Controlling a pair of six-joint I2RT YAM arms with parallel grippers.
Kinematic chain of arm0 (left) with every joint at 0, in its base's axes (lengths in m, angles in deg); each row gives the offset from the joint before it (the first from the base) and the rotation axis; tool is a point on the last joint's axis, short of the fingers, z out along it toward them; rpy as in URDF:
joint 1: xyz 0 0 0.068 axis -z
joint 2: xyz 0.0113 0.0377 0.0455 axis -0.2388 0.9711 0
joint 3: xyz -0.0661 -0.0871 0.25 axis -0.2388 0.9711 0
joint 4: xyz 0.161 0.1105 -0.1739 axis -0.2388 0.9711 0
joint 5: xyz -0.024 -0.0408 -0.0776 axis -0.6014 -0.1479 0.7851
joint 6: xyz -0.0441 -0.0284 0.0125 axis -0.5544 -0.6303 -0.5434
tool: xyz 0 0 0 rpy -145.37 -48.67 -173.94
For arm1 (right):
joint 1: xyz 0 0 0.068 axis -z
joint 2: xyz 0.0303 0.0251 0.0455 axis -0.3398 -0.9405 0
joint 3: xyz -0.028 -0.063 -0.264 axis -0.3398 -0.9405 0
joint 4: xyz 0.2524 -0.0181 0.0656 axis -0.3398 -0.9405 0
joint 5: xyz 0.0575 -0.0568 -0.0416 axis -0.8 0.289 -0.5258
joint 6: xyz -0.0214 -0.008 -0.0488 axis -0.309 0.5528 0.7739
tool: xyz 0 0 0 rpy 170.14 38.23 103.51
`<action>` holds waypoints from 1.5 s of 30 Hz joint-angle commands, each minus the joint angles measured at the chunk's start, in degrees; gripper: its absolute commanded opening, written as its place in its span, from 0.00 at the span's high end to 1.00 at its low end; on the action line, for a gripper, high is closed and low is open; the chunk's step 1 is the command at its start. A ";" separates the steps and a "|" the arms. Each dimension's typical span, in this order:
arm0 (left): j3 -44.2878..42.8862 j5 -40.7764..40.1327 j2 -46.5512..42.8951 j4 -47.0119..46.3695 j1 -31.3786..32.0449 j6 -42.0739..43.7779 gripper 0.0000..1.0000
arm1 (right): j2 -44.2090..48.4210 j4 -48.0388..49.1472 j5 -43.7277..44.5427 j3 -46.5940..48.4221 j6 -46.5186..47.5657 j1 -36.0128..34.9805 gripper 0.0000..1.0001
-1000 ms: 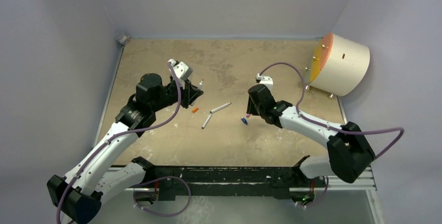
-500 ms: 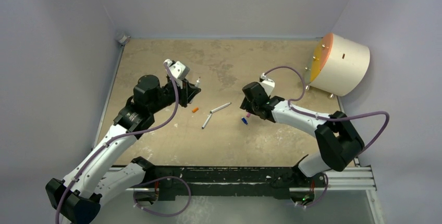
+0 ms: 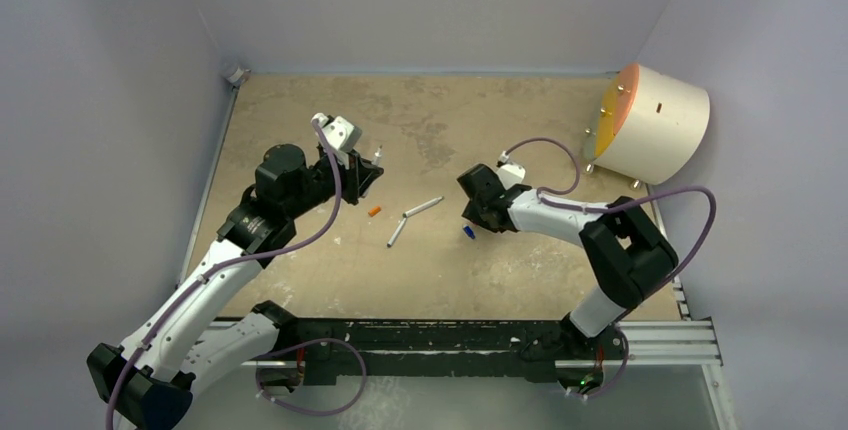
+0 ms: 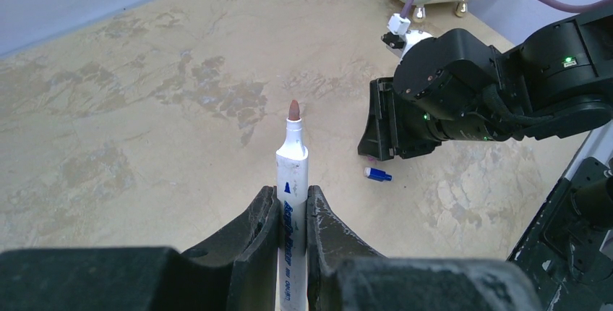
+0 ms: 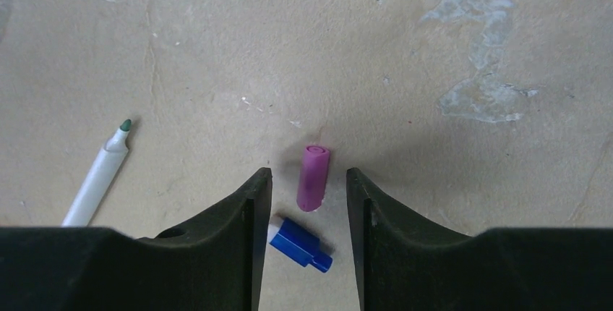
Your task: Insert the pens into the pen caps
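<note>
The left pincer (image 4: 293,206) is clenching a white-grey plastic marker pen (image 4: 293,159), its arm stretching from the tabletop's (image 4: 144,108) near edge, reddish tip raised. The right pincer (image 5: 309,175), released and low, is straddling the stubby pink plastic cap (image 5: 314,181) lying near the tabletop's middle, just beside a stubby blue cap (image 5: 300,242). Picking up pink seems in hand, needing a square close sparing blue.
</note>
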 commanded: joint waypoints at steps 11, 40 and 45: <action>0.25 -0.57 -1.53 -3.26 0.01 -0.59 1.00 | -5.03 -5.65 3.37 5.26 -1.61 -1.24 0.77; 0.37 -0.04 -2.03 -3.36 0.01 -0.56 1.00 | -3.65 -5.56 2.67 4.17 0.38 -4.19 1.00; 0.20 1.78 -1.57 -4.01 -0.04 -2.42 1.00 | 4.15 -0.66 2.07 3.21 3.31 -4.19 1.00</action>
